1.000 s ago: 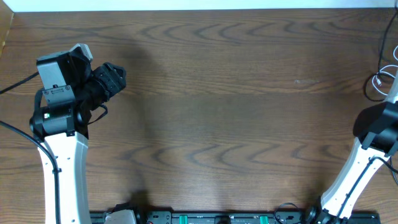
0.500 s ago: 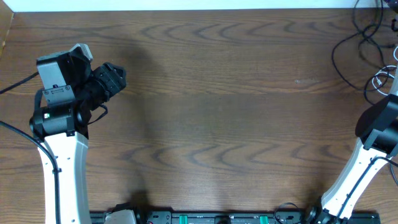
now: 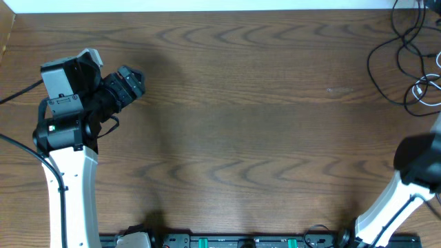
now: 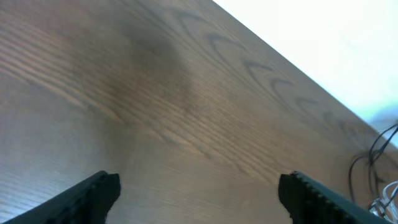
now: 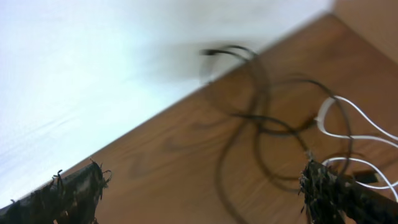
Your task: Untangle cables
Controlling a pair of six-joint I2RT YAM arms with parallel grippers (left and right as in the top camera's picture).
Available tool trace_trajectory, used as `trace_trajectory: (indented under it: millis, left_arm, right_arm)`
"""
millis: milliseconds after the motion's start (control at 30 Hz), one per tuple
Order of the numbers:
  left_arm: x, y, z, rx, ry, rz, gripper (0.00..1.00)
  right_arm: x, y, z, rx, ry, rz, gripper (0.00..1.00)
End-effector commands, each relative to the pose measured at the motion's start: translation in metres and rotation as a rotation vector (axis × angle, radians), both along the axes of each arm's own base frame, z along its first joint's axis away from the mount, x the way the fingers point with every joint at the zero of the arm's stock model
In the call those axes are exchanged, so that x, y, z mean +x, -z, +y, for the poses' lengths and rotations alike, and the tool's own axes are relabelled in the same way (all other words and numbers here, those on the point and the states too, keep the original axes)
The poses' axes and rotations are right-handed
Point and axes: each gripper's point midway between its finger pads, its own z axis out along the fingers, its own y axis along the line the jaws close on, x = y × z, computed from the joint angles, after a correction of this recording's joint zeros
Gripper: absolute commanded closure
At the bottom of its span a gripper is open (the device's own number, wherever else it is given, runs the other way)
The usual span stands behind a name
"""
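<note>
Overhead: cables (image 3: 393,48) sit bunched in the far right corner of the bench (image 3: 241,138). Thin black loops (image 3: 375,62) sprawl there, w/ a white cord (image 3: 426,89) curled just beside them at the right edge, some of it running out of frame. Left pincer (image 3: 132,80) hangs far left, well apart from the bundle. Left wrist cam shows its fingers spread, nothing between. Right pincer (image 5: 202,186) is released too, jaws wide, facing the loops, and the white cord overlaps them on the right. Right arm (image 3: 413,172) stands on the near side of the bundle. Black rail (image 3: 227,242) lines the near edge.
</note>
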Motion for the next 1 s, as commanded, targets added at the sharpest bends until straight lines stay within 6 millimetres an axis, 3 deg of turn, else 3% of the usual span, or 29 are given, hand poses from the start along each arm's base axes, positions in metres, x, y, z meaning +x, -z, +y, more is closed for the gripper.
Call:
trace_trajectory:
  millis: [0, 167, 333, 533, 967]
  left_arm:
    - [-0.001, -0.006, 0.001, 0.014, 0.000, -0.005, 0.02]
    - [-0.002, -0.005, 0.001, 0.012, 0.000, -0.001, 0.02]
    - [-0.002, -0.005, 0.001, 0.012, 0.000, 0.000, 0.02]
    - [-0.002, -0.005, 0.001, 0.013, 0.000, 0.000, 0.02]
    - [-0.002, -0.005, 0.001, 0.012, 0.000, 0.000, 0.02]
  right_arm:
    - [-0.020, -0.054, 0.070, -0.083, -0.230, -0.067, 0.01]
    - [-0.060, -0.085, 0.146, -0.175, -0.435, -0.059, 0.01]
    - [-0.093, -0.095, 0.188, -0.166, -0.524, -0.042, 0.01]
    - [-0.112, -0.095, 0.200, -0.156, -0.555, -0.010, 0.01]
    - [-0.113, -0.091, 0.198, -0.161, -0.551, 0.010, 0.01]
